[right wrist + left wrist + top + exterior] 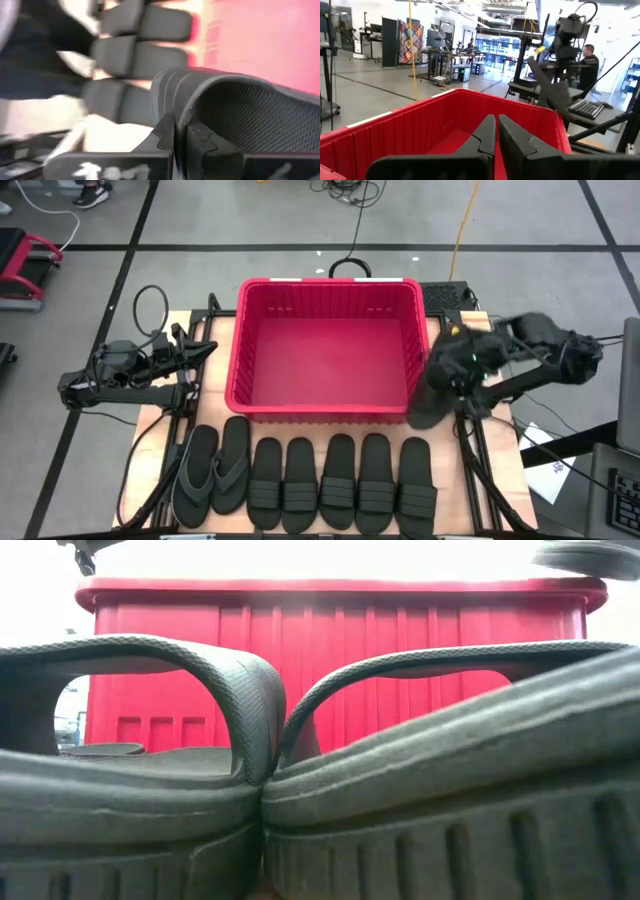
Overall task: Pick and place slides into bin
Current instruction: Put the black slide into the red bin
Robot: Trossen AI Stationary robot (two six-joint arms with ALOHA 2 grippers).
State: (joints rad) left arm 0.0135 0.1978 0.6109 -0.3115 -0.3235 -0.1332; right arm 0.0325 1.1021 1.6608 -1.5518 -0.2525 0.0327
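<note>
- My right claw (181,134) is clamped on the strap of one black slide (428,402), held in the air at the bin's (325,288) right wall, centre-right of the high view.
- Bin is red, upper middle of the table (205,395).
- Five more slides (342,482) and the thong pair (212,472) line the lower edge.
- My left claw (497,131) sits pinched together, holding nothing, at the bin's left side.

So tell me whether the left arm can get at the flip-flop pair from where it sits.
Probably yes. The left end effector, shut and empty, waits beside the bin, and the flip-flop pair lies at that end of the row with nothing over it. The right end effector holds a slide far off.
</note>
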